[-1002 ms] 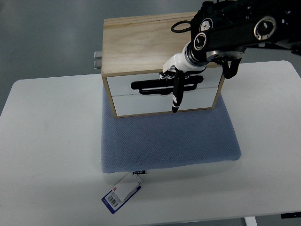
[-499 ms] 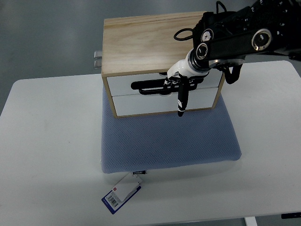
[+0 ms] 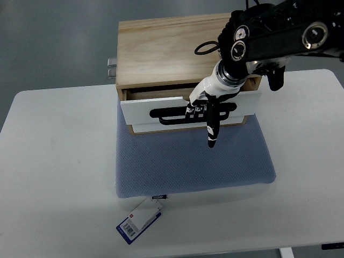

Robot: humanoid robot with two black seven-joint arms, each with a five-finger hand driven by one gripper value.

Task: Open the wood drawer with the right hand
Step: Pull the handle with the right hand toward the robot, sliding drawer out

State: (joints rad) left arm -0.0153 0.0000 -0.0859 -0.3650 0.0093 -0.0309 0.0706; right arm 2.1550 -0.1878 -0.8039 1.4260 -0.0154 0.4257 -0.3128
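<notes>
Since a second ago, your right hand (image 3: 203, 110), fingers hooked through the black handle (image 3: 177, 114), has slid the upper wood drawer (image 3: 161, 110) partly out above the blue mat (image 3: 188, 161); a strip of its inside now shows.

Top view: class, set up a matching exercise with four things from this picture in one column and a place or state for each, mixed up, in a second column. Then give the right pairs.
Things
1. upper drawer
2. right hand
3. blue mat
4. barcode tag

Places or states
A. lying on the white table, near the mat's front edge
B. pulled partly out of the wooden box
C. fingers hooked on the black handle
D. spread under the wooden box

Pairs: 1-B, 2-C, 3-D, 4-A
</notes>
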